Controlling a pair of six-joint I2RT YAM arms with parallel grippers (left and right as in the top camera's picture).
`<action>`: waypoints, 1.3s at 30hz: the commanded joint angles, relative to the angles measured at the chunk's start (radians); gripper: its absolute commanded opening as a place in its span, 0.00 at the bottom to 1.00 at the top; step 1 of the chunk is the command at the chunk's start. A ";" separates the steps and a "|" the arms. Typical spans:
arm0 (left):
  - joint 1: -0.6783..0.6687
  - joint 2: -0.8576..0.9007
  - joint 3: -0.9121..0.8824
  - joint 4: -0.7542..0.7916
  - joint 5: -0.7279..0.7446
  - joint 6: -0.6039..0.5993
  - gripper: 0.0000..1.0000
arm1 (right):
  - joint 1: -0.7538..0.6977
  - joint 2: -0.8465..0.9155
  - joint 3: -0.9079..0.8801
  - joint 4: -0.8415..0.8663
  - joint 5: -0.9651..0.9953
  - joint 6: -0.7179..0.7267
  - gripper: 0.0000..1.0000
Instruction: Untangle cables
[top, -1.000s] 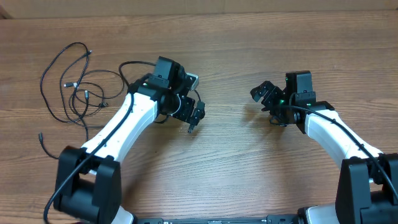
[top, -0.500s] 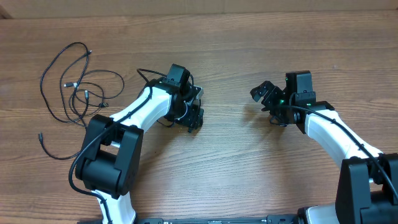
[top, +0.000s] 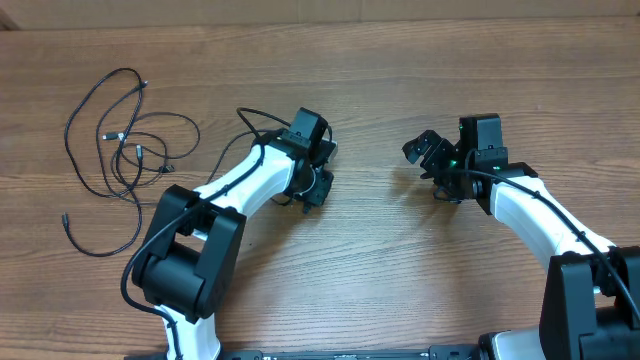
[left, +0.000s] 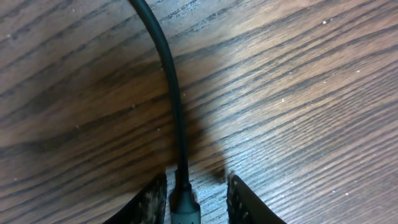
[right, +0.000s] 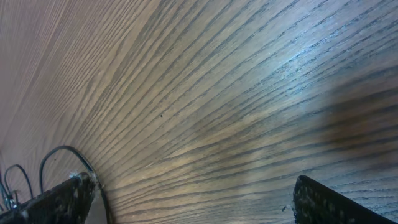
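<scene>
A loose tangle of thin black cables (top: 118, 140) lies at the far left of the wooden table, with one end trailing toward the front edge (top: 66, 218). My left gripper (top: 316, 188) is low over the table's middle. In the left wrist view its jaws are narrowed around the plug (left: 184, 203) of a black cable (left: 168, 68). The plug sits against the left finger (left: 152, 199), and a small gap shows at the right finger. My right gripper (top: 432, 162) stands wide open over bare wood, and its fingers (right: 65, 199) have nothing between them.
The wooden table (top: 380, 260) runs on to the front and between both arms. A thicker black cord (top: 262, 122) arcs beside the left arm. In the right wrist view, cable loops (right: 62, 152) show far off at the left edge.
The left arm has moved down and its jaws have narrowed from wide open to close around the cable plug. The right arm has not moved.
</scene>
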 joint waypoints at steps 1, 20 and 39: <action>-0.016 0.069 -0.032 -0.007 -0.048 -0.017 0.29 | -0.002 0.006 -0.004 0.006 -0.005 0.003 1.00; -0.063 0.069 -0.032 0.027 -0.186 -0.020 0.04 | -0.002 0.006 -0.004 0.010 -0.005 0.003 1.00; 0.108 -0.211 0.149 -0.164 -0.710 -0.148 0.04 | -0.002 0.006 -0.004 0.010 -0.005 0.003 1.00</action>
